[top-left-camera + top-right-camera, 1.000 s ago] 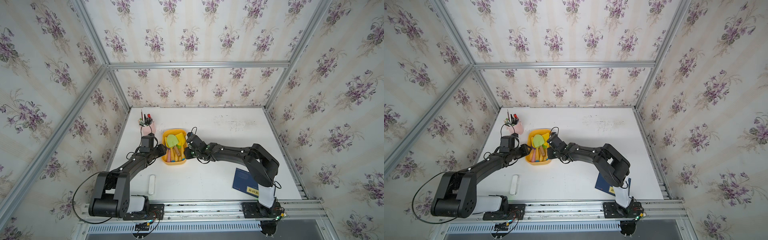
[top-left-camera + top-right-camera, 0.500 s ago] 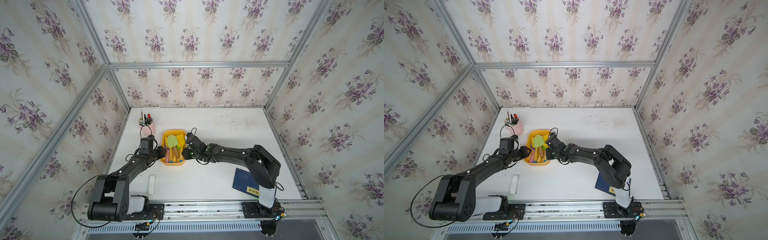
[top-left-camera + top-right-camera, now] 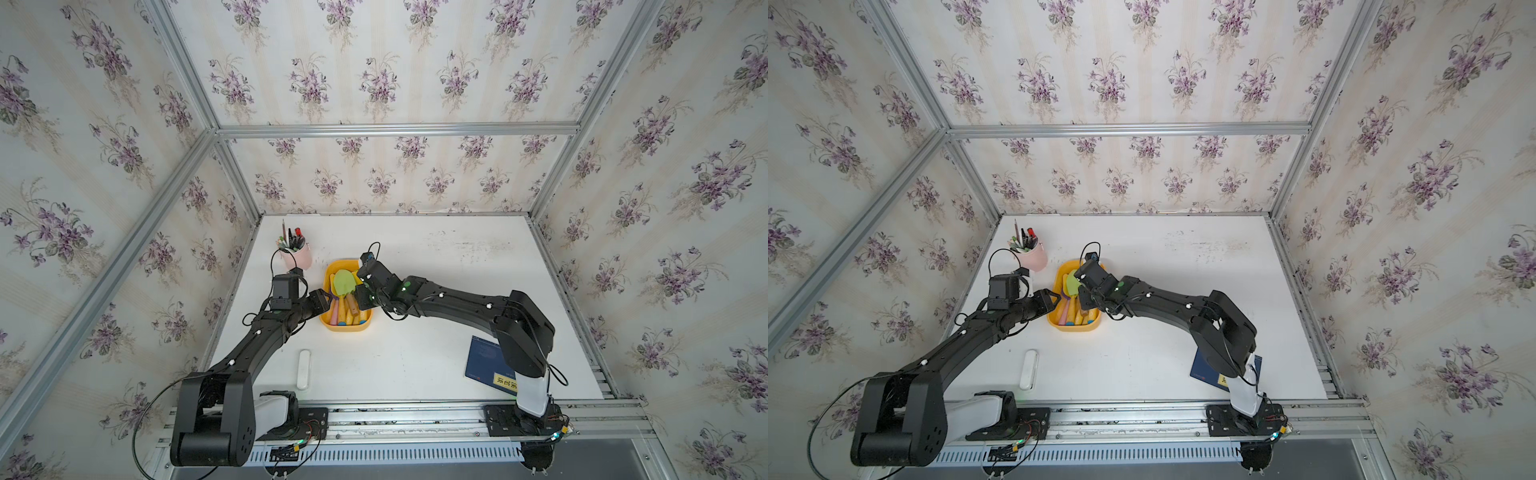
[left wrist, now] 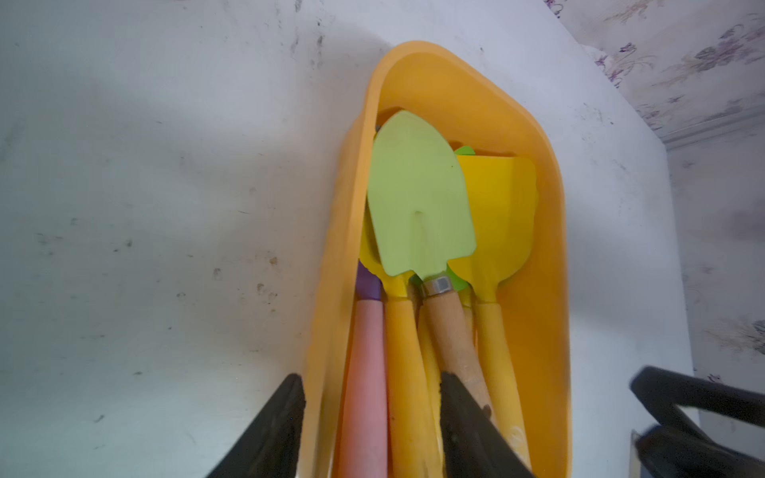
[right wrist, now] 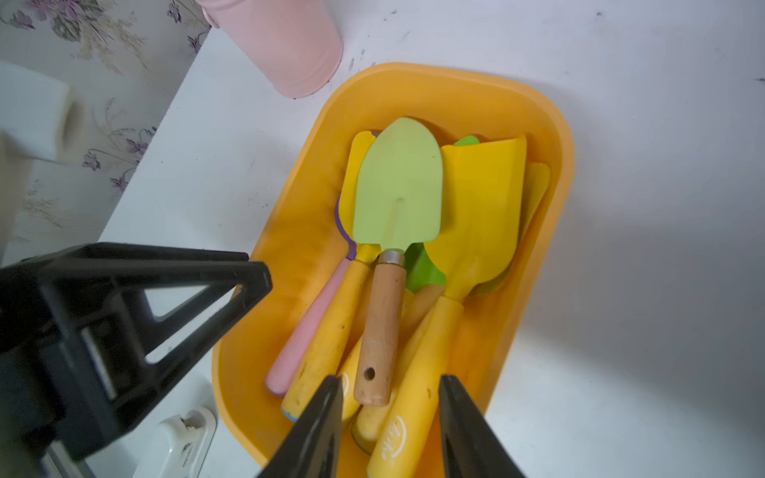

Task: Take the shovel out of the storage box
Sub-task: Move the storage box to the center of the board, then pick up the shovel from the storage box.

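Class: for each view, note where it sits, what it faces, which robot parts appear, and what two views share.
Top views: high above the base rail, looking down on the table; left arm and right arm show.
Left wrist: on left arm, facing the storage box; left end effector shows, right end effector at the edge.
Right wrist: on right arm, facing that box; both end effectors show.
Shared: both wrist views show the green shovel.

You are looking into a robot test booth: aluminium rails are framing wallpapered panels around a white table.
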Available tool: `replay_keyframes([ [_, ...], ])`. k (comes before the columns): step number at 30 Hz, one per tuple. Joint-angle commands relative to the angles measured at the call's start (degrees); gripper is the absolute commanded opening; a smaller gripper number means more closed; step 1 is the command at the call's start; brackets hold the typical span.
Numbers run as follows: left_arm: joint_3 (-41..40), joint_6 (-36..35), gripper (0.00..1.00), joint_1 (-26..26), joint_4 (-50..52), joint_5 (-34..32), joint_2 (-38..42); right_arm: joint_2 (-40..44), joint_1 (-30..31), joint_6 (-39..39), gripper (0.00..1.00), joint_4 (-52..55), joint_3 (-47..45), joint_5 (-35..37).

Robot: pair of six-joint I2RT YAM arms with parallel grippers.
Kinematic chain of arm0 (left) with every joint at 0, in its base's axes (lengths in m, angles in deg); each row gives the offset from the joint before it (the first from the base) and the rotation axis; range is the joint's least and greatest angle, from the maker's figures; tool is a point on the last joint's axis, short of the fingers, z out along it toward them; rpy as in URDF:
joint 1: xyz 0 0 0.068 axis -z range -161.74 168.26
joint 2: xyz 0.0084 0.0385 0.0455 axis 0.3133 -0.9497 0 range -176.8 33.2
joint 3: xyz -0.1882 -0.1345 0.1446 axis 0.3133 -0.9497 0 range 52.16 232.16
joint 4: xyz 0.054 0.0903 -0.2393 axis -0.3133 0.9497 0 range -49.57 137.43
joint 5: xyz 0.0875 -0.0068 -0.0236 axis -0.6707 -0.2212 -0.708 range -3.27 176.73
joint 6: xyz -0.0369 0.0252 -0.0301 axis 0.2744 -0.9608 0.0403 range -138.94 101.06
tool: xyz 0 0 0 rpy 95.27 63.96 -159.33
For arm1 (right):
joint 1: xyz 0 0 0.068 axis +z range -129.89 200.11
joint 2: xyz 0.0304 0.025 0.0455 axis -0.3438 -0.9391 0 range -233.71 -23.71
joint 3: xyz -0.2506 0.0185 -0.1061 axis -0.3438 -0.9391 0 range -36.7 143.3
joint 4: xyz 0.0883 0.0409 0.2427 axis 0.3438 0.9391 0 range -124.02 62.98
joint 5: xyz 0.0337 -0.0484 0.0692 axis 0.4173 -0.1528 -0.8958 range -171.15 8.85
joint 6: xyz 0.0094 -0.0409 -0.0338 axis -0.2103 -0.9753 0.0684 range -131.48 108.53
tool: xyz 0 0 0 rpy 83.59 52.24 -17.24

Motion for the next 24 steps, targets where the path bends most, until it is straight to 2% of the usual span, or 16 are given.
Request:
replay_keyframes([
  [1,-1.3,2.3,0.53,-3.7,-2.3,9.0,-0.9,-4.2,0.6,-4.3,0.49,6.5,6.7,-0.6],
  [4,-2.5,4.2,0.53,-7.6,-5.8,14.8,-2.6,-9.4,0.6,-5.7,0.5,10.9,13.4,-1.1],
  [10,-3.6,3.9,0.53,-8.2,-6.4,14.5,-1.2,-16.9,0.5,-6.3,0.48,17.9,22.6,-0.4],
  [19,-4.7,3.5,0.53,-8.3,-6.7,14.4,-0.5,-19.7,0.6,-6.0,0.46,18.3,23.4,-1.4],
  [24,-4.7,3.9,0.53,-8.2,-7.2,15.0,-0.9,-21.3,0.6,-5.1,0.41,18.8,24.8,-0.5],
])
